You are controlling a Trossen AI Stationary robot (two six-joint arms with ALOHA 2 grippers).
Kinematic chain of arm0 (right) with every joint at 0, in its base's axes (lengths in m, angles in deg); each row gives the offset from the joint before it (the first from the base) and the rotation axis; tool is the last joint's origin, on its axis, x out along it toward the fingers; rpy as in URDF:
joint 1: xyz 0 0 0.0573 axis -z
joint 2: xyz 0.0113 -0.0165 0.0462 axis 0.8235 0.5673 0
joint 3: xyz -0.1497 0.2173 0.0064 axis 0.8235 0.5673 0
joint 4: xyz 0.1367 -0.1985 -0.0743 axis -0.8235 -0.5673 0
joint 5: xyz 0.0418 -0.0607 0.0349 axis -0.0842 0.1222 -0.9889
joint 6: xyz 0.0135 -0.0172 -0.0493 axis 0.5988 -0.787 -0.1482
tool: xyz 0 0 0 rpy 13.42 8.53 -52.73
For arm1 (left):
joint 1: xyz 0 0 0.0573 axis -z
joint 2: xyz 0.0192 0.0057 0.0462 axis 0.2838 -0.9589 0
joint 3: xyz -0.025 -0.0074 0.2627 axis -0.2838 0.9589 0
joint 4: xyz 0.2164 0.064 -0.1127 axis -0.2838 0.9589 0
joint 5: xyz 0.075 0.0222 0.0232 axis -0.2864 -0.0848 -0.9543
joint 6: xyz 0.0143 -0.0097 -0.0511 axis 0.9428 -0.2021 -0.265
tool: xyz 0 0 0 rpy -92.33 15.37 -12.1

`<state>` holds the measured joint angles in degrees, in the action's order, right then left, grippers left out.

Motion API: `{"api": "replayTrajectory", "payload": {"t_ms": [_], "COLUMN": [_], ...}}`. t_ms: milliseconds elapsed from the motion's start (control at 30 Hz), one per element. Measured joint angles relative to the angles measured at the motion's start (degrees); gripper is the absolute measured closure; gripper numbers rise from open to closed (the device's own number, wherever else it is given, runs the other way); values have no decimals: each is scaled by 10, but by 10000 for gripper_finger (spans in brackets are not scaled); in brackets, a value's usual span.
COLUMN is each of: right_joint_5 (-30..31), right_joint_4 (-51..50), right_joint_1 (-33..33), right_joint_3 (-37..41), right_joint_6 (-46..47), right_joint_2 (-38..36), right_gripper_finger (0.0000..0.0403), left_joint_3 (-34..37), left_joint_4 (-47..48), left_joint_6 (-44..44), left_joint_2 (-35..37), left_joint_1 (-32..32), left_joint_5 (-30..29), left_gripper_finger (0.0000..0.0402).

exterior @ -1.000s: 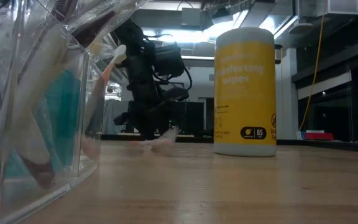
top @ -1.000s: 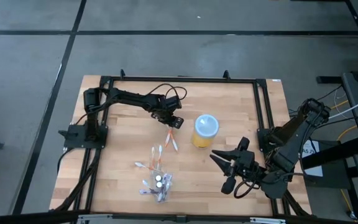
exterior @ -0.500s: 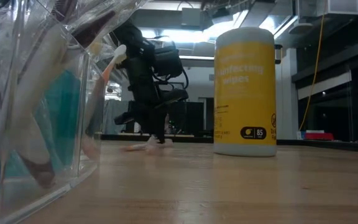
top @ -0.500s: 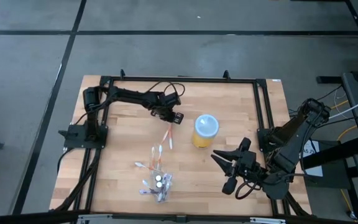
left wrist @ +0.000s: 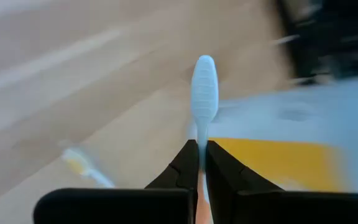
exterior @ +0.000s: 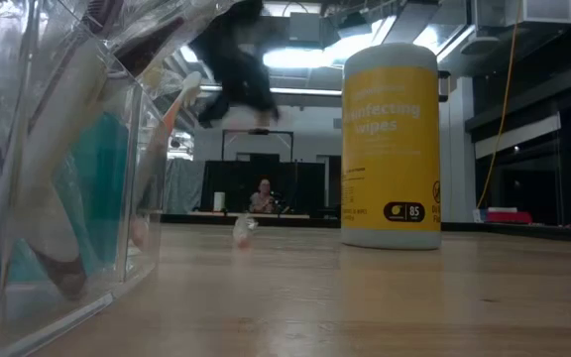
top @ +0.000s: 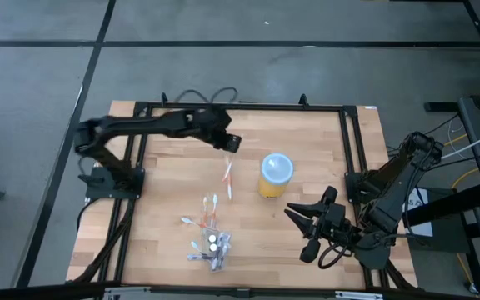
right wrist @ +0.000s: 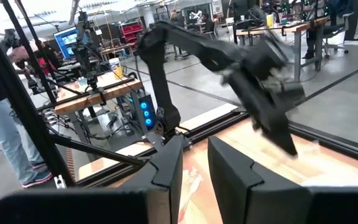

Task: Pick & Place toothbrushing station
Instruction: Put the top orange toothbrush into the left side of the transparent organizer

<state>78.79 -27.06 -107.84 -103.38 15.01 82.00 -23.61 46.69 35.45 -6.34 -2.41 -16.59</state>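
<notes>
While the thin pale-blue toothbrush [left wrist: 204, 93] stands pinched by its handle between the closed fingers of the left gripper [top: 231, 142], its long axis runs straight out past the fingertips, head foremost, raised clear of the wooden table [top: 307, 142]. From that gripper the yellow cylindrical canister with the pale-blue lid [top: 275, 174] lies just beside, toward the right arm, while the clear plastic pouch [top: 211, 243] holding more brushes lies well apart at the table's near edge. Farther out, the right gripper [top: 307, 218] waits beyond the canister, fingers partly spread and empty, so the left arm is plainly the nearer one.
</notes>
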Motion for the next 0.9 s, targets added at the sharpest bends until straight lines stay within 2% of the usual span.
{"api": "replayTrajectory", "payload": {"t_ms": [100, 200, 367, 433, 533, 600, 733, 900], "right_joint_5": [0, 0, 0, 0, -1, -5, -20, -31], "right_joint_4": [0, 0, 0, 0, 0, 0, 0, 0], "right_joint_1": [0, 0, 0, 0, 0, 0, 0, 0], "right_joint_3": [0, 0, 0, 0, 0, 0, 0, 0], "right_joint_6": [0, -1, -7, -12, -15, -15, -13, -2], "right_joint_2": [0, 0, 0, 0, 0, 0, 0, 0], "right_gripper_finger": [324, 324, 324, 324, 324, 324, 324, 324], "left_joint_3": [0, 0, 0, 0, 0, 0, 0, 0], "left_joint_4": [8, 31, 83, 97, 132, 165, 244, 263], "left_joint_6": [5, 5, -65, -102, -165, -212, -351, -459], "left_joint_2": [84, 165, 245, 253, 245, 229, 185, 123], "left_joint_1": [33, 92, 248, 309, 375, 400, 446, 499], "left_joint_5": [-38, -126, -357, -453, -563, -601, -637, -664], "left_gripper_finger": [396, 396, 397, 397, 397, 397, 397, 397]}}
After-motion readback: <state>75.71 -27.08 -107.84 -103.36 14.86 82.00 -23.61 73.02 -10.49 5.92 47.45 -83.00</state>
